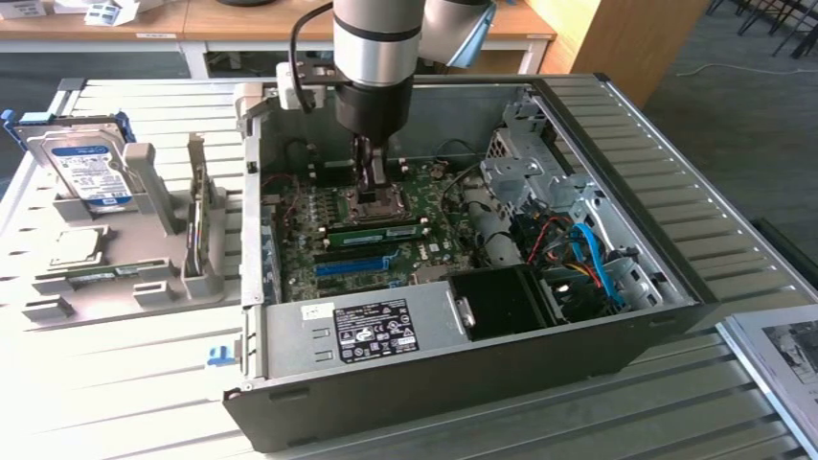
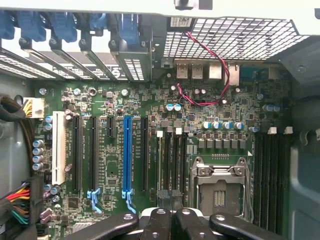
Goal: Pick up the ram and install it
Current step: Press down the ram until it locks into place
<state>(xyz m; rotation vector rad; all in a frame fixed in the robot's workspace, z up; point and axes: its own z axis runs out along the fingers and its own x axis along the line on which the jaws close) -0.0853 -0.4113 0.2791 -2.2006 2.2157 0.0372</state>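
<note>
- In the exterior view, the arm is reaching down into the open case at the frame's centre, and the gripper is hanging just above the motherboard.
- The ram, a green stick, is sitting in a slot just below the gripper in that frame.
- In the wrist view, the gripper's fingers are pressing together, pinching nothing, near the socket and the blue slot.

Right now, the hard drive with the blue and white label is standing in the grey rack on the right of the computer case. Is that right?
Not quite. The hard drive with the blue and white label is standing in the grey rack, but that rack sits on the exterior view's left of the computer case, not its right. The exterior view shows this.
</note>
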